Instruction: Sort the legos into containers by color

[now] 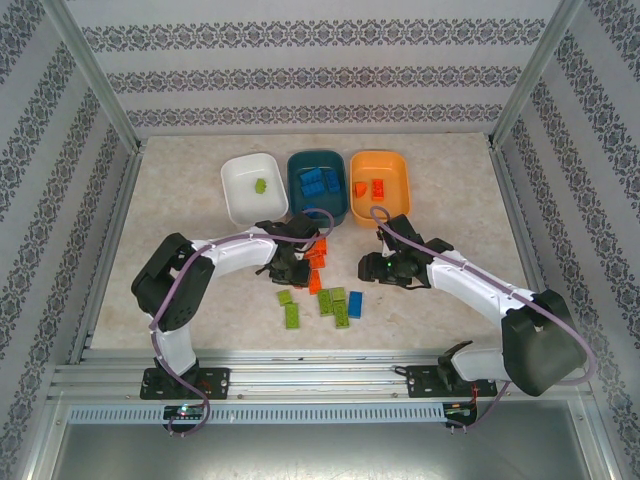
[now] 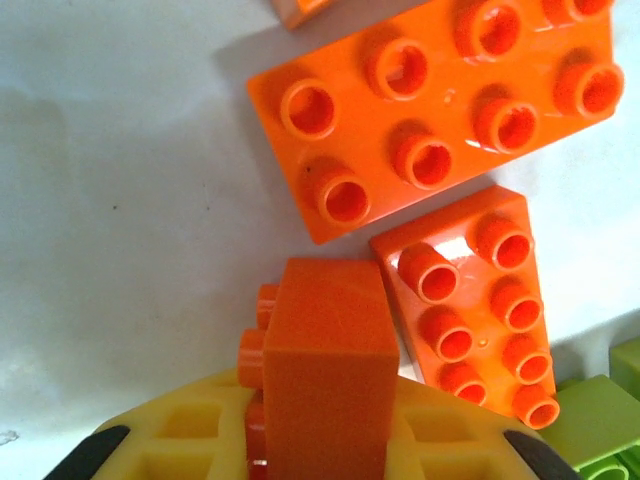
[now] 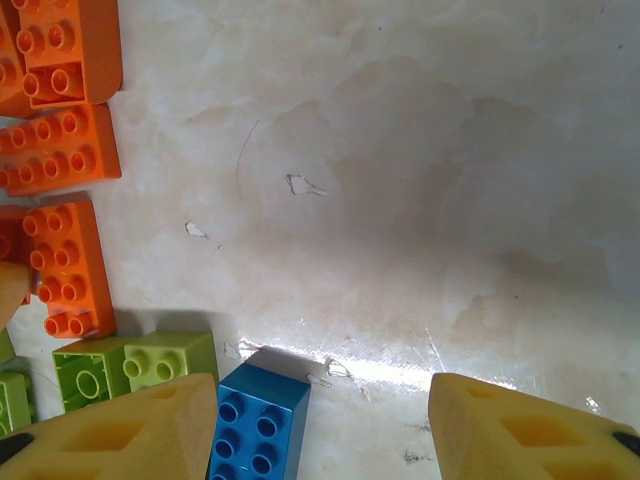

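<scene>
Left wrist view: left pincer [image 2: 320,445] clamped on an orange brick [image 2: 325,365], which is held edge-on with its studs facing sideways. Two more orange pieces lie flat on the surface [image 2: 120,200] just beyond it, a large plate [image 2: 440,110] and a smaller one [image 2: 475,300]. Cannot tell whether the held brick is clear of the surface.

Top external: white bowl [image 1: 232,190], teal bowl [image 1: 296,195] and orange bowl [image 1: 402,190] stand in a row at the far side. They hold a green piece, blue pieces and orange pieces in that order. The loose legos [image 1: 325,298] lie between the arms, only the orange ones near the bowls. Judged from the colour, the gripped brick belongs in the orange bowl, past the teal one from this arm.

Right wrist view: right pincer [image 3: 318,450] has its jaws apart and grips nothing. A blue brick [image 3: 255,420] lies just beside the inner edge of one finger, probably the next pick and bound for the teal bowl. Green bricks [image 3: 130,370] sit beside it, with orange ones along the frame edge.

Hard to make out:
- From above, the wrist bodies cover both sets of fingers and part of the orange pile, so no reliable count.
- Fingertips are cut off at the bottom of both wrist frames.
- Contact between the blue brick and the finger is uncertain.
</scene>
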Controlling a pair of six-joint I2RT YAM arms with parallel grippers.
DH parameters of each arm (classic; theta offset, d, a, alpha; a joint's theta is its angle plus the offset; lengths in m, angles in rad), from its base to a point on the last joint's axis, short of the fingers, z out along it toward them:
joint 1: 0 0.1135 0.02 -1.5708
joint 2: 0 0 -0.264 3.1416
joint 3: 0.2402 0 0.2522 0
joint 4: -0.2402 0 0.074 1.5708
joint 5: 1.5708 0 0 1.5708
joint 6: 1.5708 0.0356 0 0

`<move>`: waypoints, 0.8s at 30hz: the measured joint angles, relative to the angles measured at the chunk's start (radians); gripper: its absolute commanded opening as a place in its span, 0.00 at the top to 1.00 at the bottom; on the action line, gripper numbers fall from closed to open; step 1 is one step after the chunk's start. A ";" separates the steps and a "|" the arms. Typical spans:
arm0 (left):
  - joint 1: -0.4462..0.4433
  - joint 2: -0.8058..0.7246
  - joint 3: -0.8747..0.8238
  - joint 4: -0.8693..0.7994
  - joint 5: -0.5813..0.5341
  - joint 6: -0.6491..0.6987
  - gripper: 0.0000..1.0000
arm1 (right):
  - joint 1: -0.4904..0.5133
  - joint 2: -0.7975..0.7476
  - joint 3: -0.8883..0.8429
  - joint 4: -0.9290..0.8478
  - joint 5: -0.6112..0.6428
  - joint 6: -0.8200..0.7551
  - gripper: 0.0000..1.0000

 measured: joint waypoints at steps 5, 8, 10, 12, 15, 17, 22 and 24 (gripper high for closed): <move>0.000 -0.067 0.003 -0.028 0.000 0.005 0.91 | -0.036 -0.040 -0.006 -0.003 -0.001 0.000 0.41; 0.000 -0.116 0.049 -0.061 0.005 0.016 0.91 | -0.090 -0.090 -0.037 -0.002 -0.005 0.000 0.41; 0.000 -0.129 0.122 -0.079 0.008 0.032 0.91 | -0.138 -0.125 -0.076 0.004 -0.015 0.002 0.41; 0.001 -0.123 0.216 -0.090 0.016 0.048 0.91 | -0.178 -0.156 -0.119 0.012 -0.026 0.011 0.41; 0.001 -0.082 0.383 -0.093 0.032 0.070 0.91 | -0.209 -0.199 -0.174 0.015 -0.043 0.031 0.41; 0.001 -0.027 0.497 -0.081 0.043 0.082 0.91 | -0.209 -0.229 -0.201 0.016 -0.056 0.045 0.41; 0.006 0.204 0.777 -0.037 0.097 0.085 0.91 | -0.209 -0.292 -0.221 0.016 -0.088 0.070 0.41; 0.008 0.312 0.886 -0.024 0.121 0.085 0.91 | -0.209 -0.320 -0.223 0.014 -0.097 0.079 0.41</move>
